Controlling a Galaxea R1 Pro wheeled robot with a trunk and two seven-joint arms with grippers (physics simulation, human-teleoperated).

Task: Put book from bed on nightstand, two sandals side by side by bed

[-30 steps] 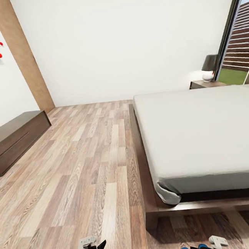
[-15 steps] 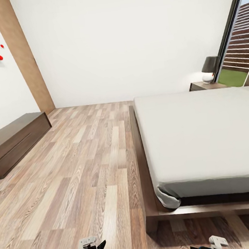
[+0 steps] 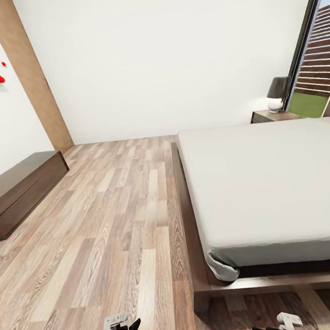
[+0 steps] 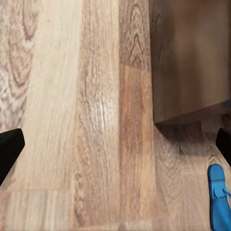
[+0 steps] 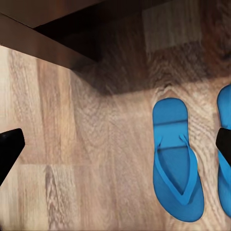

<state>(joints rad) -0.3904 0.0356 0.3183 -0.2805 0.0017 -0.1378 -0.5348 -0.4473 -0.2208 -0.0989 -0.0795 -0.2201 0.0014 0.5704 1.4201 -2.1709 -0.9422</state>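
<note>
Blue sandals (image 5: 176, 159) lie side by side beneath the open right gripper (image 5: 115, 149).

I'm looking at a home bedroom: a low platform bed (image 3: 271, 194), a nightstand (image 3: 275, 116) carrying a lamp (image 3: 278, 93), a long low dresser (image 3: 21, 189), wood-plank floor (image 3: 116, 232), blue sandals (image 5: 175, 159) beside the frame
</note>
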